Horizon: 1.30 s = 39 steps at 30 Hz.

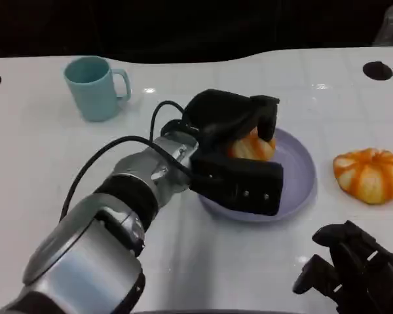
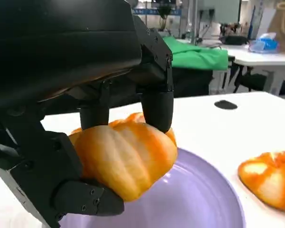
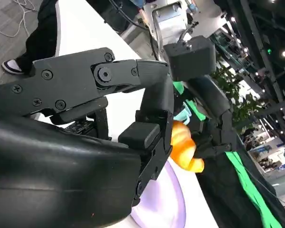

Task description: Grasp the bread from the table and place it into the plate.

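Mid-frame, left hand [image 1: 239,154] clamps a bread [image 1: 252,147] over the plate [image 1: 301,171]. Right hand [image 1: 354,271] lower right, fingers curled, holding nothing (second bread [image 1: 370,173] sits right).

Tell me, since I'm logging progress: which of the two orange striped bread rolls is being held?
The orange striped roll over the lavender plate, gripped by the left hand. The other roll lies untouched on the white table.
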Tool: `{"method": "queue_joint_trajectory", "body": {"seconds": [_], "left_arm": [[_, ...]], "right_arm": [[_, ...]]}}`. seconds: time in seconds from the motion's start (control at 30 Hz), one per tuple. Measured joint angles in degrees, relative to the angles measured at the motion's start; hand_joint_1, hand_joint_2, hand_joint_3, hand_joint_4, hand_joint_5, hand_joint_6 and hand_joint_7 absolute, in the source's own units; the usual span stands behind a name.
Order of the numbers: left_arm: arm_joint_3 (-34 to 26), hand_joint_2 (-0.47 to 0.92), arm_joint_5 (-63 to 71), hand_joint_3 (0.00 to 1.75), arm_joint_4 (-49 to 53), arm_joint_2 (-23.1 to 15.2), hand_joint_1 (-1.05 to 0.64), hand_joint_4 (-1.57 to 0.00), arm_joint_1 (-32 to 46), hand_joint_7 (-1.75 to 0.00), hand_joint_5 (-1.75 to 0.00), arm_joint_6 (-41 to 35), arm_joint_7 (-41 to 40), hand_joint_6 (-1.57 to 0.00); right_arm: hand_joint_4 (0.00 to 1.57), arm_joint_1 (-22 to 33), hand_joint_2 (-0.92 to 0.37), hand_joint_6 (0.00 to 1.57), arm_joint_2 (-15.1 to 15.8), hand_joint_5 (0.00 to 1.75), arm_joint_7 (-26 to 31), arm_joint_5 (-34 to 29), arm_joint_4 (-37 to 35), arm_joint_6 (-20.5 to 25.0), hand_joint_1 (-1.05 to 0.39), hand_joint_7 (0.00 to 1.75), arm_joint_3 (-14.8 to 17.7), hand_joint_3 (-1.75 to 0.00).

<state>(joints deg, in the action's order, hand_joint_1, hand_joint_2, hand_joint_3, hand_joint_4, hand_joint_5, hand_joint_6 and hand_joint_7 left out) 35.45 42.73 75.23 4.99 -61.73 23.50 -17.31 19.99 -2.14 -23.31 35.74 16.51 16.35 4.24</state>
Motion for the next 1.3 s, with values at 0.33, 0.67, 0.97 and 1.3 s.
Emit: {"method": "queue_joint_trajectory", "body": {"seconds": [0.33, 0.67, 0.97, 1.3], "left_arm": [[-2.15, 0.92, -3.22, 0.22, 0.54, 1.56, -0.12, -0.76, 0.00, -0.44, -0.62, -1.70, 10.26, -0.91], [-0.74, 0.92, -2.39, 0.32, 0.50, 1.78, -0.69, -0.03, -0.39, 0.00, -0.09, -2.17, 17.14, -0.15], [0.30, 0.92, -1.11, 0.48, 0.40, 1.82, -0.91, 0.00, -2.30, 0.00, 0.00, -3.44, 20.44, -0.07], [-7.83, 0.92, -10.55, 0.55, -0.55, 0.26, -0.96, -0.03, -2.29, -0.01, -0.02, -0.19, 31.53, -0.07]], "right_arm": [[0.63, 0.16, -0.92, 0.69, -0.26, 1.48, -0.09, 0.49, 0.06, 0.00, -0.52, 0.97, -0.25, -0.21], [0.64, 0.14, -0.92, 0.71, -0.28, 1.48, -0.01, 0.48, 0.06, 0.00, -0.53, 0.97, -0.27, -0.22], [0.63, -0.02, -0.92, 0.69, -0.28, 1.48, 0.03, 0.44, 0.06, 0.00, -0.53, 0.97, -0.24, -0.22], [0.64, -0.18, -0.92, 0.69, -0.25, 1.48, 0.02, 0.44, 0.04, 0.00, -0.53, 0.98, -0.05, -0.22]]}}
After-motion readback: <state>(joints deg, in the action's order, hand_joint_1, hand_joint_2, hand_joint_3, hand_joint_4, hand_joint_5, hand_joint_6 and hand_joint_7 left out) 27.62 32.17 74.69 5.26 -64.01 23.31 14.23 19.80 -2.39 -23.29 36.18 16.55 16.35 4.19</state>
